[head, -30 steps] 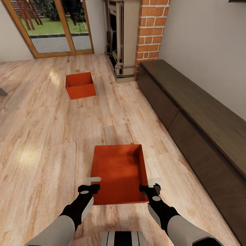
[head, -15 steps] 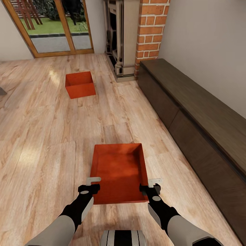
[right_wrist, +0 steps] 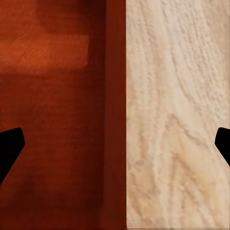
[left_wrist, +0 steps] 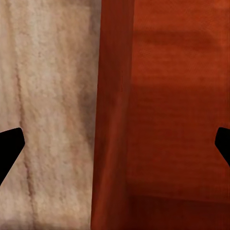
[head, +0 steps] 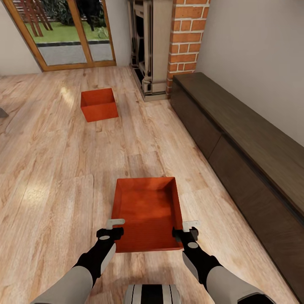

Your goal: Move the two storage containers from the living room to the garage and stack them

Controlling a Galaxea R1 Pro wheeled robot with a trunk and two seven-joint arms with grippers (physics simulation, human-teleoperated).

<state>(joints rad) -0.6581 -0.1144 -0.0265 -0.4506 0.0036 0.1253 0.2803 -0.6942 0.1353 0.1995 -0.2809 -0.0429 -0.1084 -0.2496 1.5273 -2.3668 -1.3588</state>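
Orange-red near bin [head: 145,213] | both pincers agape astride its walls | dark cabinet [head: 249,152] right

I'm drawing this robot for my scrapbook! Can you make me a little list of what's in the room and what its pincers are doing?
room: living room, light wood-plank floor
near orange-red rectangular open bin: on the floor, between both pincers
far orange-red open bin: on the floor near the wood-framed glass doors
left pincer: open, straddling the near bin's left wall
right pincer: open, straddling its right wall
brick-and-stone fireplace: behind
long dark wooden cabinet: along the right wall
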